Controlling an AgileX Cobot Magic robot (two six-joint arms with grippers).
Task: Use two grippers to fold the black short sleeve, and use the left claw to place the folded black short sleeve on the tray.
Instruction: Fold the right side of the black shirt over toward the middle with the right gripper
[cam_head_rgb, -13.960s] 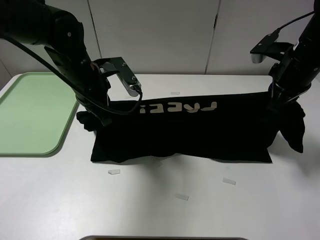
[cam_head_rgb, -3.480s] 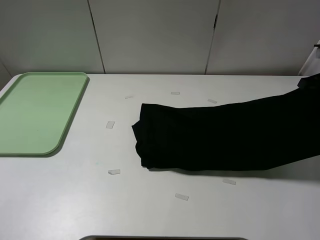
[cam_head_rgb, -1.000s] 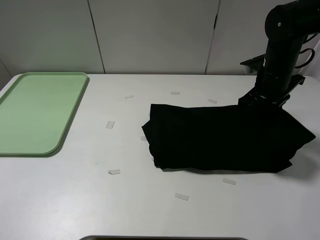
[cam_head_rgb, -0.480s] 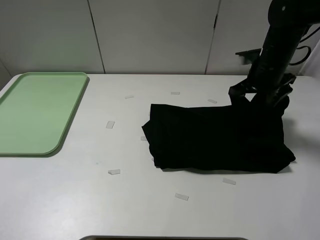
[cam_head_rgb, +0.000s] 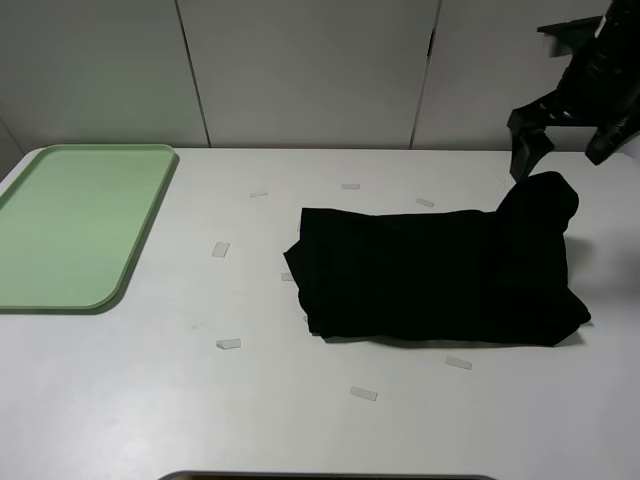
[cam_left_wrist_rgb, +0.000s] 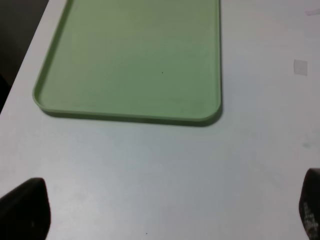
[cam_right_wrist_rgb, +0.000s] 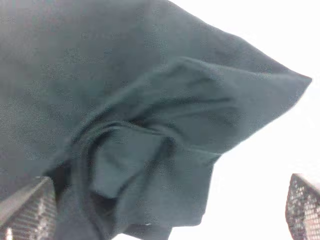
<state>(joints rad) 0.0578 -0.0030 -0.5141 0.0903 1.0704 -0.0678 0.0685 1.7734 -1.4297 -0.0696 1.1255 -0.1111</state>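
The black short sleeve (cam_head_rgb: 430, 275) lies folded in a thick bundle right of the table's middle, its right end bunched up in a hump (cam_head_rgb: 540, 205). My right gripper (cam_head_rgb: 560, 155) hangs open above that hump, clear of the cloth. In the right wrist view the crumpled black short sleeve (cam_right_wrist_rgb: 125, 125) lies below the spread fingertips (cam_right_wrist_rgb: 25, 210), with nothing between them. The mint-green tray (cam_head_rgb: 70, 225) rests empty at the table's left edge. The left claw is out of the high view; its wrist view shows the left gripper (cam_left_wrist_rgb: 165, 220) open over bare table near the tray (cam_left_wrist_rgb: 135, 55).
Small clear tape strips (cam_head_rgb: 221, 249) are scattered on the white table around the shirt, such as one at the front (cam_head_rgb: 364, 394) and one by the shirt's front edge (cam_head_rgb: 458, 363). Grey wall panels stand behind the table.
My right gripper opened, released the shirt's right end and rose up and to the right. The freed cloth dropped into a hump on the bundle.
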